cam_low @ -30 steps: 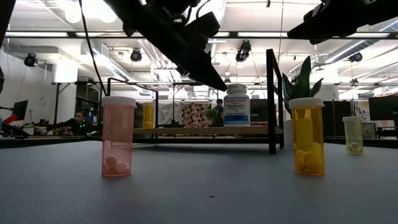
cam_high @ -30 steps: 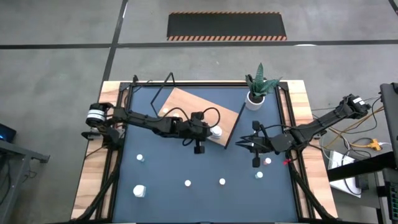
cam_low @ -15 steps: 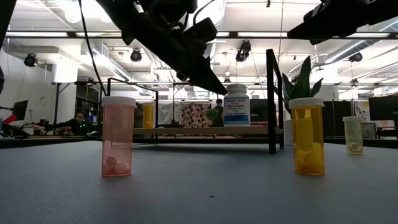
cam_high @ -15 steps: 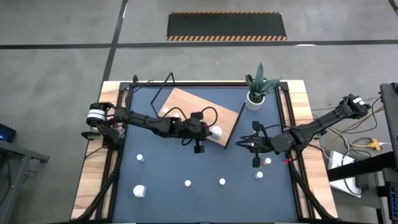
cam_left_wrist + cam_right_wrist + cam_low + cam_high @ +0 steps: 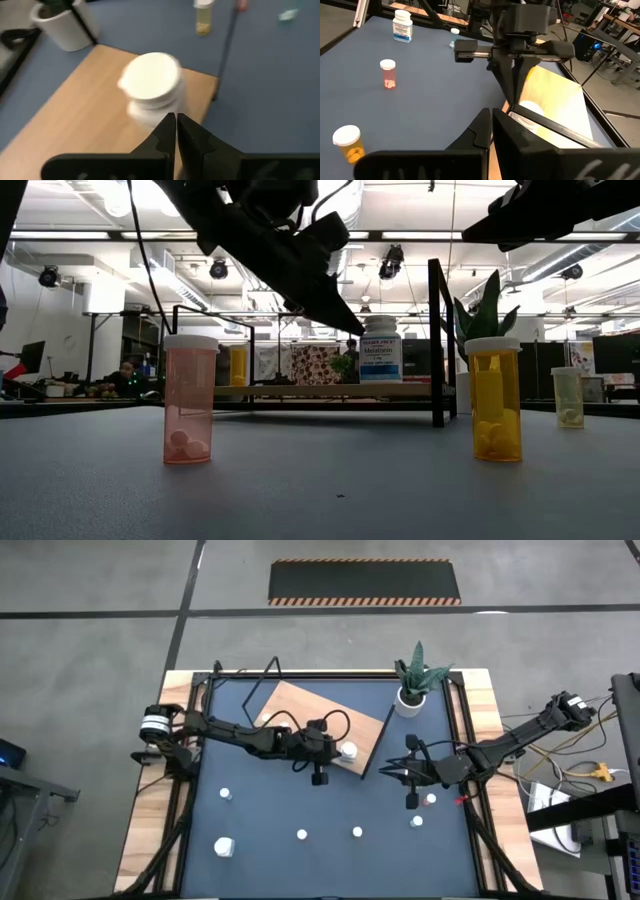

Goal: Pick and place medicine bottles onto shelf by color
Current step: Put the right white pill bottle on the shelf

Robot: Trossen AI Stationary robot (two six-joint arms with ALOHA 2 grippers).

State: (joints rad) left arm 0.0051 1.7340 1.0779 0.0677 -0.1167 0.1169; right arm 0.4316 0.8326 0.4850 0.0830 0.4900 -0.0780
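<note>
Grey concrete floor surrounds a dark blue tabletop (image 5: 270, 815) edged in pale wood, seen from above; the shelf (image 5: 300, 715), a light-brown board in a thin black frame, lies askew toward the far side. Left gripper (image 5: 318, 778) hangs at the board's near edge, just beside a white-capped melatonin bottle (image 5: 348, 751) standing at the board's near corner, probably just delivered there. Right gripper (image 5: 410, 800) hovers right of the board, near a reddish bottle (image 5: 431, 799) and a pale one (image 5: 417, 821); likely staged for the next pick. More small bottles dot the near half, a bigger white one (image 5: 224, 846) at front left. Potted plant (image 5: 410, 690) sits at the far right. Low view: pink bottle (image 5: 190, 399) and orange bottle (image 5: 495, 398) stand upright on the table, white caps, pills settled at the bottom; a yellowish one (image 5: 567, 396) farther back right. The melatonin bottle (image 5: 380, 355) stands upright on the shelf (image 5: 330, 390), label readable. Left wrist view: left gripper (image 5: 176, 122) fingers pinched together, holding nothing, the white bottle (image 5: 152, 85) just beyond the tips on the wood. Right wrist view: right gripper (image 5: 491, 117) fingers likewise closed and empty, looking across at the left arm.
</note>
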